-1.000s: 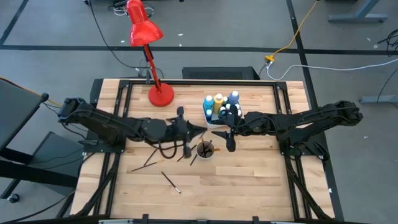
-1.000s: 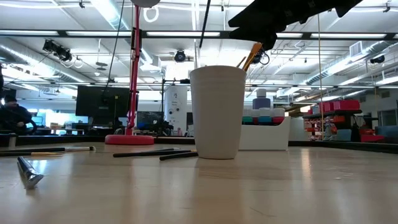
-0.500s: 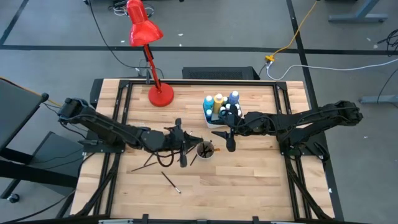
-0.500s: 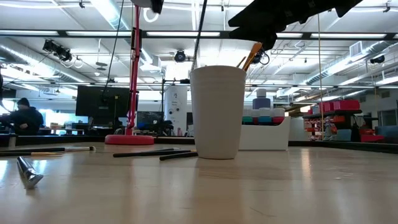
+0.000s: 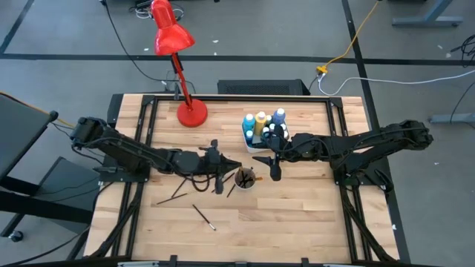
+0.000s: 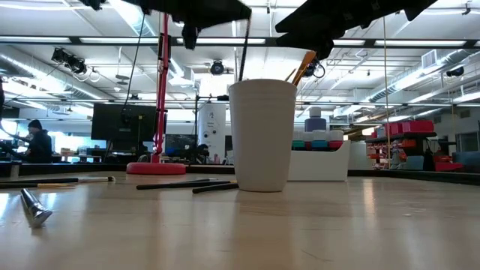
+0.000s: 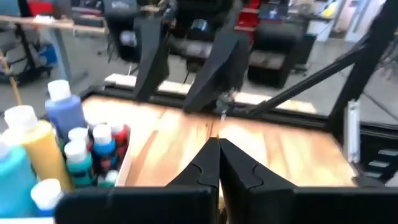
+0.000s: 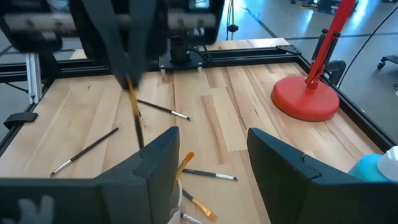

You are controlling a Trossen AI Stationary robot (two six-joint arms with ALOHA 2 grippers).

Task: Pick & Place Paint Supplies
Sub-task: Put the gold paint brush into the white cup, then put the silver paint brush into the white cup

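High view: left gripper sits just beside the white cup, jaws pressed together on a thin brush that hangs down toward the cup; the brush is too thin to pick out here. Right gripper is on the cup's other side, jaws spread, nothing between them. Paint bottles stand bunched in a white tray just behind the right gripper, blue, teal, yellow and white caps. Loose brushes lie on the table, near the left gripper and in front of it. Red lamp well behind the left arm.

Low view: cup upright at centre, both arms dark overhead. A dark brush runs near upright from the left gripper above to the cup's rim; an orange-handled brush leans out of the cup. Two brushes flat on the table beside the cup. Tray of bottles behind the cup.

Left wrist view: fingers closed tight, tips touching. Bottles off to one side of the jaws, right gripper straight ahead.

Right wrist view: fingers wide apart, empty. Between and below them, orange brushes in the cup. Ahead, a brush hangs from the left gripper; more brushes flat on the table beyond.
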